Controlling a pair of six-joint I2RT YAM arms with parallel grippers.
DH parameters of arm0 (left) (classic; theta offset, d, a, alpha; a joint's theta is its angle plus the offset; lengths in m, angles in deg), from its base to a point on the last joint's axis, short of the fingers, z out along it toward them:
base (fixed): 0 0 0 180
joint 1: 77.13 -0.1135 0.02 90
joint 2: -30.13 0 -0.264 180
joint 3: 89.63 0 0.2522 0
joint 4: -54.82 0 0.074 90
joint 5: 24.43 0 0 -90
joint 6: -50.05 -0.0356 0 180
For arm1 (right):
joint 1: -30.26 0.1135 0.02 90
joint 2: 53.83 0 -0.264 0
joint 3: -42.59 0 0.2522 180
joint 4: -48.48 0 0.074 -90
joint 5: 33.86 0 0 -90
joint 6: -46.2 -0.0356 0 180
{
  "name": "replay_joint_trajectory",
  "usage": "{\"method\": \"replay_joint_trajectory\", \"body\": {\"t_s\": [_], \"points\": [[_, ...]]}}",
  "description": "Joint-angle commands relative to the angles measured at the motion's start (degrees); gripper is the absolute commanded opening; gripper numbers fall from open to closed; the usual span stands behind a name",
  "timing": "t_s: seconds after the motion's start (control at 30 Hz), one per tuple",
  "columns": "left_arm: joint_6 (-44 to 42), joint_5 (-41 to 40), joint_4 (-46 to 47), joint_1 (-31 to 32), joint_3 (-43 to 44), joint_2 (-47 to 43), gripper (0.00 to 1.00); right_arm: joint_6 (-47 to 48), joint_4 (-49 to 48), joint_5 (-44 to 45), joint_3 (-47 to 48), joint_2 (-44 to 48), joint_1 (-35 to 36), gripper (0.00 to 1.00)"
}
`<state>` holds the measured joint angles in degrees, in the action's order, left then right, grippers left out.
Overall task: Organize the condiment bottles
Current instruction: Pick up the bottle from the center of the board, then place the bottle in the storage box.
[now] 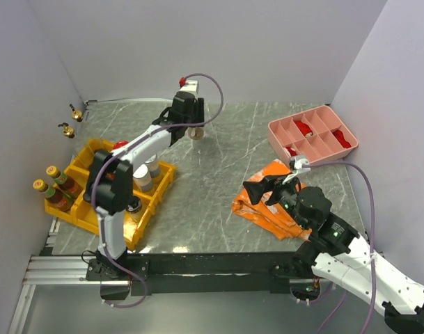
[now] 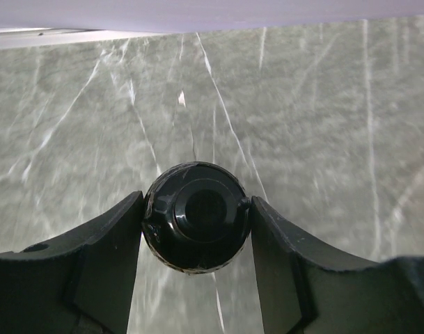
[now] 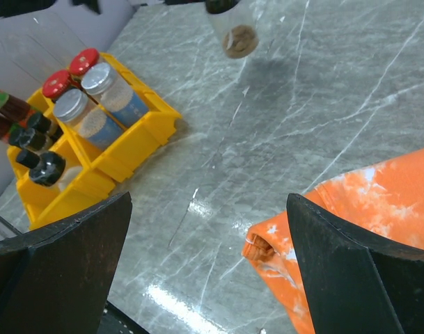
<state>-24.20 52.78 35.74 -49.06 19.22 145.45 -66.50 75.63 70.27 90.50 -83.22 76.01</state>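
Note:
My left gripper [image 2: 195,240] is shut on the black cap [image 2: 195,216] of a small glass condiment bottle [image 3: 234,28], one finger pressed on each side. The bottle hangs under the gripper [image 1: 191,124] at the back middle of the table, slightly above the marble with its shadow beside it. Other condiment bottles stand in the yellow bins [image 1: 145,209]: red caps [image 3: 57,82], silver-lidded jars [image 3: 99,78], black caps [image 3: 48,167] and yellow-topped bottles [image 1: 53,171]. Two small brass fittings are mounted on the left wall. My right gripper [image 3: 208,202] stands open and empty over the table.
An orange tie-dye cloth [image 1: 267,202] lies under and beside my right gripper. A pink divided tray [image 1: 278,129] with red items sits at the back right. Walls close in the left, back and right sides.

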Motion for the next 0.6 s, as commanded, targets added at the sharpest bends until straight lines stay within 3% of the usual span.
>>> {"method": "replay_joint_trajectory", "body": {"t_s": [0.0, 0.2, 0.47, 0.57], "points": [[2.88, -3.02, 2.25, 3.3, -6.22, -12.82, 0.01, 0.02, 0.15, 0.55, 1.0, 1.96, -0.06, 1.0], [6.13, -9.17, -4.6, 7.34, -13.17, -26.08, 0.01, -0.07, 1.64, -0.16, 1.53, 4.42, -0.05, 1.0], [14.65, -16.54, -25.66, 7.87, -19.85, -44.2, 0.01, -0.42, 3.48, -1.56, 1.36, 7.32, -0.05, 1.0], [17.82, -18.92, -32.88, 7.87, -22.31, -54.73, 0.01, -0.59, 3.14, -2.53, 1.01, 8.12, -0.06, 1.0]]}}
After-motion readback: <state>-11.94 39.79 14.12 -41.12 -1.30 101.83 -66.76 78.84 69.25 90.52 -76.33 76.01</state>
